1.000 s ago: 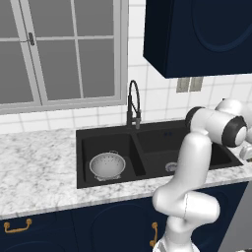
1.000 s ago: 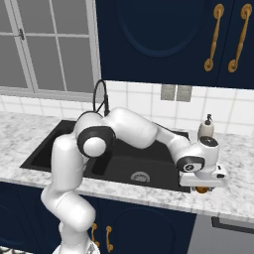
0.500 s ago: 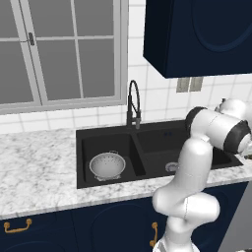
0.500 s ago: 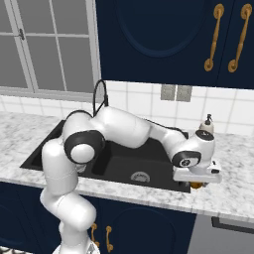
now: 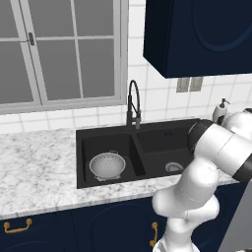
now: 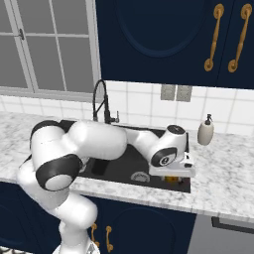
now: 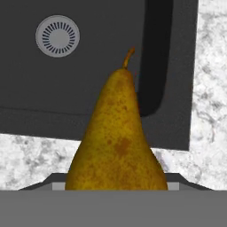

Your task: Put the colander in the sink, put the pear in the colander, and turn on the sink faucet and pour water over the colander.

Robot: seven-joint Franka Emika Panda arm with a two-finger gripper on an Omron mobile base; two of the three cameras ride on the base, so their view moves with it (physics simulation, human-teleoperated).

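While the pear fills the foreground, a gripper finger shows below it.

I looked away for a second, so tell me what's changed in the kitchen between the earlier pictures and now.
The gripper, carrying the pear, has swung left from over the counter's right side to the right end of the sink. The pear stayed in its grip. The colander stayed in the left basin, and the sink faucet and soap dispenser are unmoved.

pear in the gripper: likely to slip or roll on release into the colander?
The pear looks smooth and tapers toward its neck, so it may slide in a loose grip. Its rounded body would probably roll a little inside the curved colander, then settle on its side. It looks rigid.
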